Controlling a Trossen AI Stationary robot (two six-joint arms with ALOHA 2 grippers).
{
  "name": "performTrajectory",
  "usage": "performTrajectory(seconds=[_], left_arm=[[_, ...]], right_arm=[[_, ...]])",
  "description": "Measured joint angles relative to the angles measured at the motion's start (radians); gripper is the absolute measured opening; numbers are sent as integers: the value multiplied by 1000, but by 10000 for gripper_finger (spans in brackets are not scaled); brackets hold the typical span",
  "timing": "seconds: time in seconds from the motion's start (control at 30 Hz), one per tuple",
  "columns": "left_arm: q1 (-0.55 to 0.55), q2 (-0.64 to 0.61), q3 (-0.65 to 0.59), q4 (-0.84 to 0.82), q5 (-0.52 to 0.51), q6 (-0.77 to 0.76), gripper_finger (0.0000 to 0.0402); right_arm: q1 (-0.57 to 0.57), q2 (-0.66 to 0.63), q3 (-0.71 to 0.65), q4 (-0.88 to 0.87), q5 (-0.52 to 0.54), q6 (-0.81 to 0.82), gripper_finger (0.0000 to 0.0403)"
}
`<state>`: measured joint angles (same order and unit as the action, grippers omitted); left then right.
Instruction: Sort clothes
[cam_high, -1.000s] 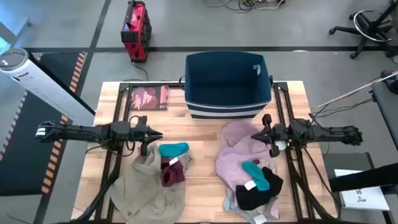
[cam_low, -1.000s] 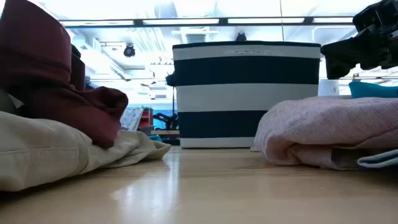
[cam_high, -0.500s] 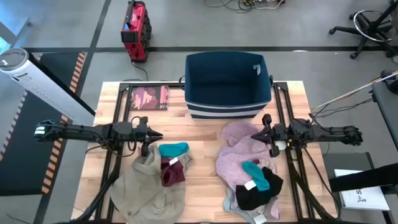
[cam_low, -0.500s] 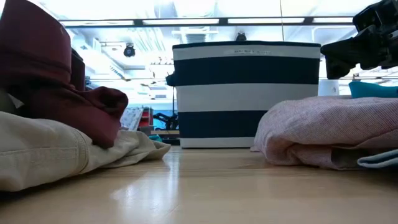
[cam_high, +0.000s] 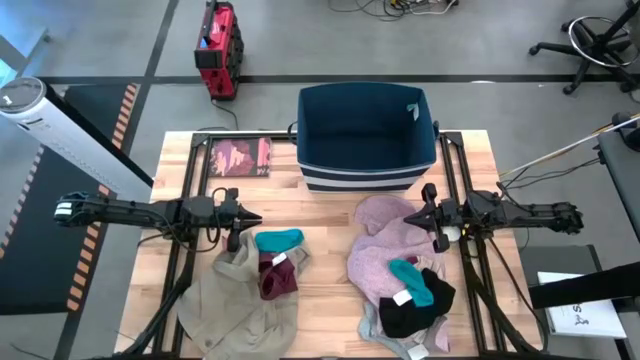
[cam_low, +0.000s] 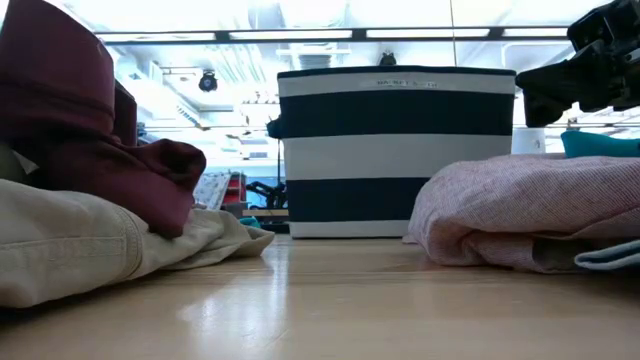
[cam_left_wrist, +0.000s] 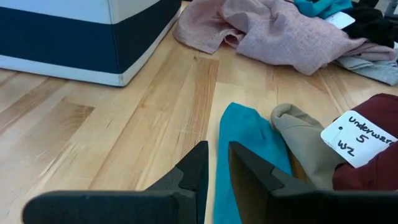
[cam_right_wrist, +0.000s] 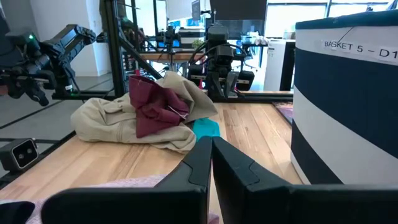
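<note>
My left gripper (cam_high: 256, 216) hovers just above the table, all but shut with only a thin slit between its fingers, and empty. It is just left of a small teal piece (cam_high: 279, 240) that lies on the table beside a maroon piece (cam_high: 277, 277), which rests on a large beige garment (cam_high: 235, 300). My right gripper (cam_high: 408, 218) is shut and empty above the far right part of a large mauve-pink garment (cam_high: 385, 250). A second teal piece (cam_high: 412, 280) and a black piece (cam_high: 415, 305) lie on that garment, and a grey piece (cam_high: 375, 325) lies under it.
A navy-and-white striped basket (cam_high: 365, 135) stands at the table's far middle edge. A flat dark-red booklet (cam_high: 240, 157) lies to its left. Bare wood shows between the two piles (cam_high: 325, 250). A white tag (cam_left_wrist: 360, 137) lies on the maroon piece.
</note>
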<state>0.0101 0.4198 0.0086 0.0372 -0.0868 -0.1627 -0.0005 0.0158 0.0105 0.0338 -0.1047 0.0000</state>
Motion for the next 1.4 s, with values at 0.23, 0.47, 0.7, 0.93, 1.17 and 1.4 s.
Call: performTrajectory(seconds=[0.23,0.47,0.7,0.93,1.17,1.4], left_arm=[[0,0,0,0,0,0,50],[0,9,0,70,0,-84,50],[0,33,0,102,1,-172,50],[-5,50,137,169,151,-97,50],[-17,130,363,11,273,-37,50],[-114,308,562,-255,311,-75,93]], right_arm=[[0,0,0,0,0,0,0],[0,0,0,0,0,0,0],[0,0,0,0,0,0,0],[0,0,0,0,0,0,0],[0,0,0,-1,0,0,0],[0,0,0,-1,0,0,0]])
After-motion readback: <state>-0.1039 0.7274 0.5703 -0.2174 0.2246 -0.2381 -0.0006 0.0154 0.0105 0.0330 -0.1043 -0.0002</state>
